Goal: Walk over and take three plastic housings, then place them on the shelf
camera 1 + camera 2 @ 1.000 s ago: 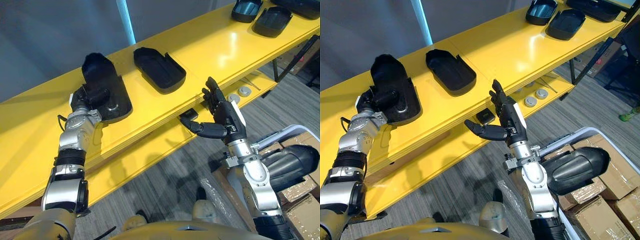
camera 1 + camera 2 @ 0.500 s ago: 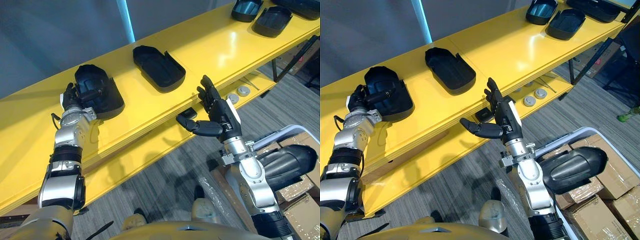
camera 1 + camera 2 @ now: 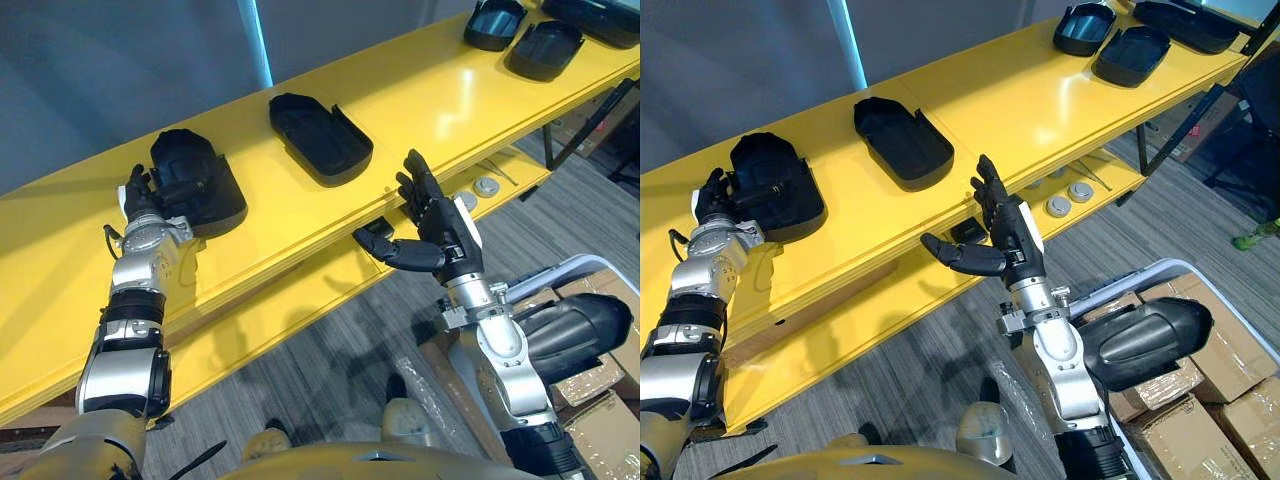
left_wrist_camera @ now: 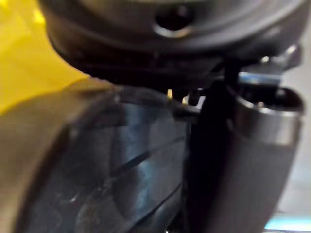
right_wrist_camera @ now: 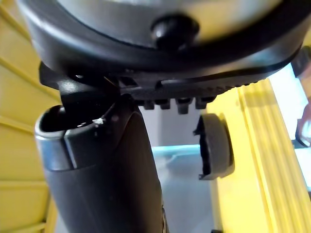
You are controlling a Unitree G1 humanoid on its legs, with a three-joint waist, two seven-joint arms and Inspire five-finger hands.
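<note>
The yellow shelf point(image 3: 440, 100) carried on its top board a left housing point(image 3: 205, 190), a middle housing point(image 3: 320, 138) lying open side up, and three far housings point(image 3: 545, 45) at the right end. A low housing point(image 3: 1140, 345) lay down at the right beside boxes point(image 3: 1230, 400). The left hand point(image 3: 140, 195) sat against the left housing's left rim, touching it, and its fingers were spread open, not clenched on the rim; the right hand point(image 3: 440, 225) hung before the shelf's front edge, fingers straight, thumb spread, grasping nothing, with two round discs point(image 3: 487, 185) on the lower board just beyond it.
</note>
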